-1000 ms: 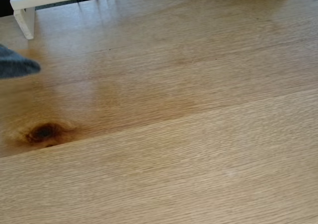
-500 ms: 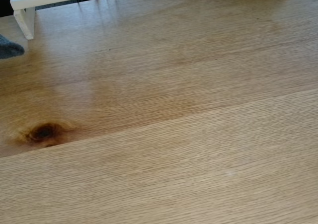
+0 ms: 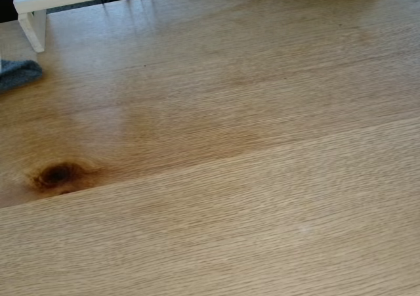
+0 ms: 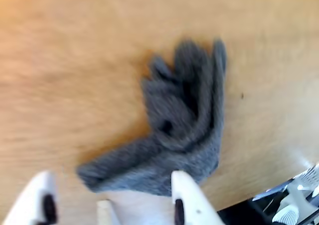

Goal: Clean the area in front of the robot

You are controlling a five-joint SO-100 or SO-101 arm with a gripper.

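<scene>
Item one, the area (image 3: 249,178): we record a light oak-grain wooden tabletop, boards running slightly aslant in the fixed view, with a dark brown knot (image 3: 58,175) near its left edge and a faintly paler, hazy patch just above and right of that knot; whether that is a smear or glare we cannot tell. We judge the surface hard, flat and smooth, so a wiping thing should slide over it easily. Item two, the cloth (image 4: 182,130): dark grey, fuzzy, crumpled into folds with several lobes pointing toward the top of the wrist view and a tail trailing to the lower left. It lies flat on the wood, and in the fixed view one corner of it (image 3: 20,74) pokes in at the tabletop's left edge, near the far left corner. We judge it light, soft and limp, apt to bunch or drag unevenly; the thick central bunch looks the best place to pinch, as a thin edge would likely slip free. Item three, the gripper (image 4: 112,205): white, pointed fingers spread wide at the bottom of the wrist view, holding nothing, the cloth's lower edge lying just beyond the tips and between them. Item four, a white frame (image 3: 33,14) with a barcode label, standing along the tabletop's far edge at the left corner.
</scene>
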